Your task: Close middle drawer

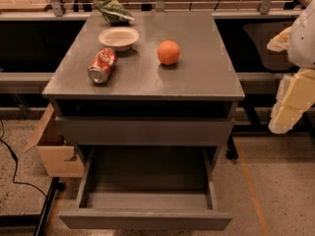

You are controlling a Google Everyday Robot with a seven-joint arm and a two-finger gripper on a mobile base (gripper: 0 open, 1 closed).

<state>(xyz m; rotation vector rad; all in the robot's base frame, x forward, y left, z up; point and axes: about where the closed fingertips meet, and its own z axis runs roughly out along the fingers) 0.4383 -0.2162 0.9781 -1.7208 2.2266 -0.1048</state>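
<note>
- The gripper (287,113) is seen at the far right edge, raised beside the cabinet above the level of the upper drawer front, well apart from everything; whether it is apart or together cannot be told
- No contact with any drawer is made from there, and open floor lies between the gripper and the cabinet
- The middle drawer (145,220) is found pulled far out towards the camera, low in the view, its bare inside exposed and nothing seen in it
- Progress is judged at nil: the drawer is fully open, so the approach, the contact on its flat front and the whole push inward are all left to be done
- Above it, one taller drawer front (144,131) is seen shut; two drawer fronts are counted in all, and a third cannot be made out
- On the cabinet top (206,77), four things are counted: one orange (168,52), one red can (102,66) lying on its side, one pale bowl (118,37), one green packet (114,11) at the back edge
- One cardboard box (54,149) is noted on the floor to the left of the cabinet
</note>
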